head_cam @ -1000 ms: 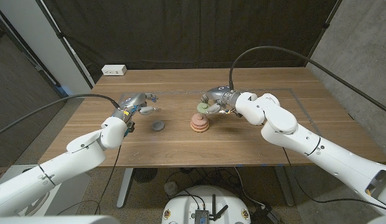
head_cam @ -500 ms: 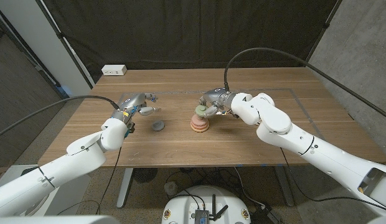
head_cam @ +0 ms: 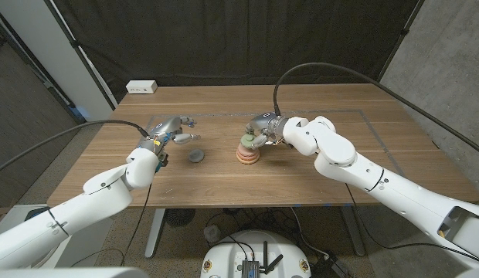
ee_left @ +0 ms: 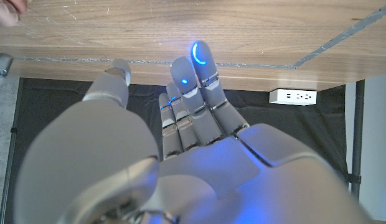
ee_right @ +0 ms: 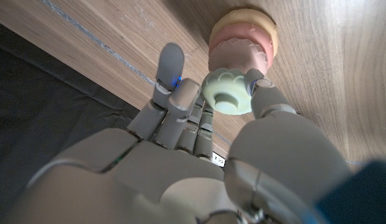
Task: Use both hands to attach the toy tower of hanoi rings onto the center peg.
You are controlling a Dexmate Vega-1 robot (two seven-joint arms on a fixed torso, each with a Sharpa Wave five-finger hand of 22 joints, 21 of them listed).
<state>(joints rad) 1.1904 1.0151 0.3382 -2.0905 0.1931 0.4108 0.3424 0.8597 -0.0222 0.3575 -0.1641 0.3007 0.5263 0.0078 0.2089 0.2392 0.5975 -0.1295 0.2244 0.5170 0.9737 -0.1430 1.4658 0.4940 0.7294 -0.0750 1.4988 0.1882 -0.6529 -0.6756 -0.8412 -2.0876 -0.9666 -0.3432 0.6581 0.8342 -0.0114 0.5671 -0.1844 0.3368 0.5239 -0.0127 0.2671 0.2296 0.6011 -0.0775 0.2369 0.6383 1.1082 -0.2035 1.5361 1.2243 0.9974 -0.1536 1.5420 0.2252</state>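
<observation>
A white power strip sits at the far left edge of the wooden table, close to the black curtain; in the left wrist view the same strip shows against the dark backdrop.

The left hand hovers over the left part of the table, holding nothing. Its fingers reach forward close together, with the thumb spread off to one side, and blue lights glow on two fingertips in the left wrist view.

Just beside that hand, toward the middle, a small dark grey ring lies flat on the wood, apart from the fingers.

At the centre of the table stands the ring stack: a wide tan ring at the bottom, pink rings above it, and a pale green ring at the top. In the right wrist view the green ring sits over the pink one, its scalloped edge and central raised knob facing the camera.

The right hand is at the stack from the far right side. Its thumb touches one side of the green ring and the fingers lie by the other side; whether they press the ring firmly I cannot tell. The right arm runs off to the bottom right corner.
</observation>
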